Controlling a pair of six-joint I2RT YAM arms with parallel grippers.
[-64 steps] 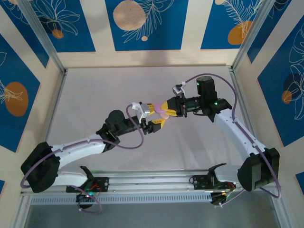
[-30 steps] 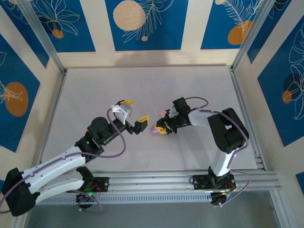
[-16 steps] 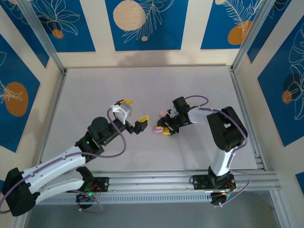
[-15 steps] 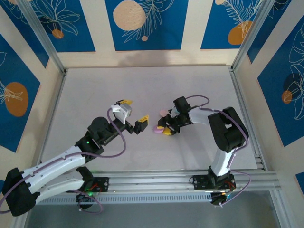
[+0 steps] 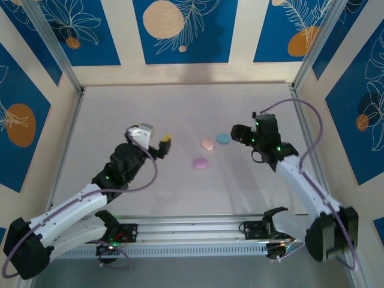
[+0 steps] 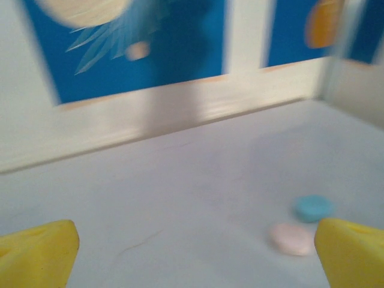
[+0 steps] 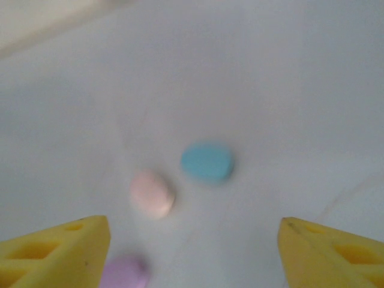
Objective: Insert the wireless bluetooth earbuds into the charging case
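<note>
Three closed oval charging cases lie mid-table: a pink one [image 5: 207, 144], a light blue one [image 5: 223, 138] and a purple one [image 5: 200, 162]. The earbuds are out of view. My right gripper [image 5: 235, 135] hovers just right of the blue case. In the right wrist view it is open [image 7: 195, 255], with the blue case [image 7: 207, 162] and pink case [image 7: 152, 193] ahead and the purple case [image 7: 123, 273] by its left finger. My left gripper [image 5: 161, 146] stands open left of the cases, holding nothing. In the left wrist view [image 6: 195, 258] the blue case [image 6: 313, 207] and pink case [image 6: 291, 238] lie off to the right.
The grey table [image 5: 132, 108] is fenced by metal posts and blue-and-cream patterned walls [image 5: 180, 30]. A rail [image 5: 192, 231] with both arm bases runs along the near edge.
The right gripper opened and let go of the purple case, then rose and drew back to the right. The left arm pulled back to the left. The blue case is now uncovered.
</note>
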